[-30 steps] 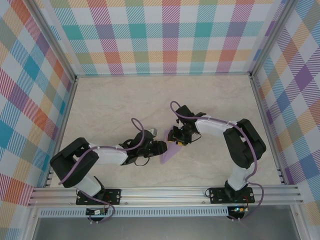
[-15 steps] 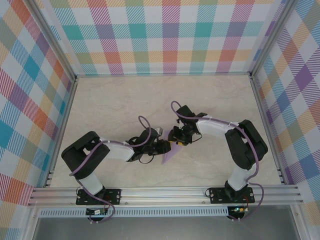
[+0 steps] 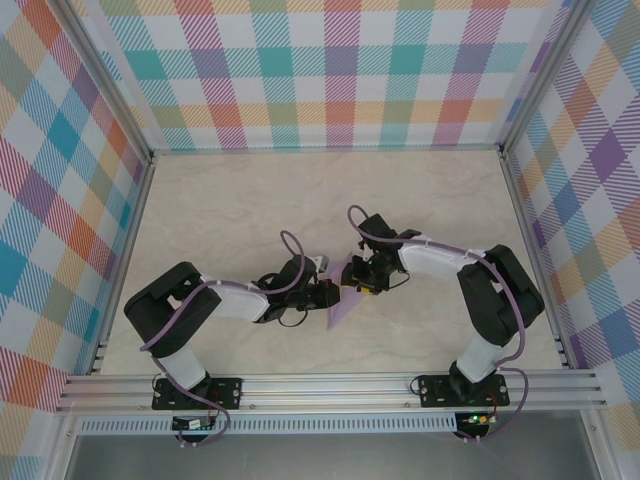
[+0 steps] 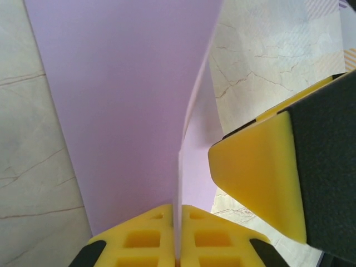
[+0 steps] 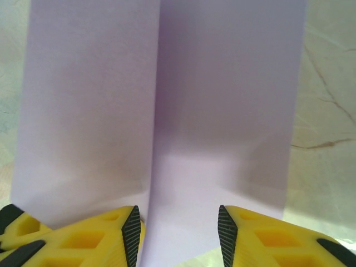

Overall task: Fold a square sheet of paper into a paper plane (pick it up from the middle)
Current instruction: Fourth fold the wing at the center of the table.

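Observation:
The lilac-purple sheet of paper (image 3: 342, 307) lies near the middle of the table between both grippers, creased lengthwise and ending in a point toward the near edge. My left gripper (image 3: 329, 291) is shut on the raised fold of the paper (image 4: 128, 105), and the thin edge stands up between its yellow fingers (image 4: 146, 231). My right gripper (image 3: 356, 282) faces it from the right, open, with the creased paper (image 5: 222, 100) under its jaws. Its fingers (image 5: 131, 232) straddle the paper's fold. One right finger (image 4: 258, 172) looms beside the left gripper (image 4: 178, 216).
The pale marble table (image 3: 220, 210) is walled by checked panels on three sides. An aluminium rail (image 3: 330, 385) runs along the near edge by the arm bases. Both arms (image 3: 450, 262) reach in toward the centre, close together.
The left arm shifted slightly right at the paper and closed on its fold. The right gripper drifted slightly right and toward the near edge, staying over the paper.

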Controlling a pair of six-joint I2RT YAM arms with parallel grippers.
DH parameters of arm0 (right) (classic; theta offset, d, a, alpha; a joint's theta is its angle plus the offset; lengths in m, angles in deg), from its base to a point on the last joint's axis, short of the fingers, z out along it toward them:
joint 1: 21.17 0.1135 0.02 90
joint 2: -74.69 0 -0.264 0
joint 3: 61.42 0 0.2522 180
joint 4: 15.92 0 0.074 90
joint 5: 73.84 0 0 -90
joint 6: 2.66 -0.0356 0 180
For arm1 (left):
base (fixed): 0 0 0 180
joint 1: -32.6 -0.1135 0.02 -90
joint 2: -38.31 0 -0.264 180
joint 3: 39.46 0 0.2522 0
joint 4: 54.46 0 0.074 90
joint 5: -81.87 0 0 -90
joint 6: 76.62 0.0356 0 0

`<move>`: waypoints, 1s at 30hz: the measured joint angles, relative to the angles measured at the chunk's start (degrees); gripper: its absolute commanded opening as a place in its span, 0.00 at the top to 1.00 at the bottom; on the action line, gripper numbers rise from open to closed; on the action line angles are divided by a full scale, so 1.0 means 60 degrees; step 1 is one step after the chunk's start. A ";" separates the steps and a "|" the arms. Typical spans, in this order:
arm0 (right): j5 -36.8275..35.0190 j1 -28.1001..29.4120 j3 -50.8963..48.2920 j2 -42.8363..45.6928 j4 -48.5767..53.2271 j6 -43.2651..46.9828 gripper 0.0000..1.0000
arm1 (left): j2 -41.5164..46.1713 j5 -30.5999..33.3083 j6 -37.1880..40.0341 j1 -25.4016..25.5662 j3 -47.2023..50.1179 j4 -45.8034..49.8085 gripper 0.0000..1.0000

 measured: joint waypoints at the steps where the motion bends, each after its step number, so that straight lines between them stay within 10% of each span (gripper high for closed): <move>1: 0.0011 -0.0033 -0.0113 0.0091 -0.0062 0.0000 0.56 | 0.0000 -0.0033 0.0102 0.0000 0.0000 -0.0047 0.97; 30: 0.1672 -0.0637 -0.1730 0.1137 -0.2641 -0.0004 0.52 | 0.1020 -0.0892 0.4703 -0.0361 -0.0193 0.2648 1.00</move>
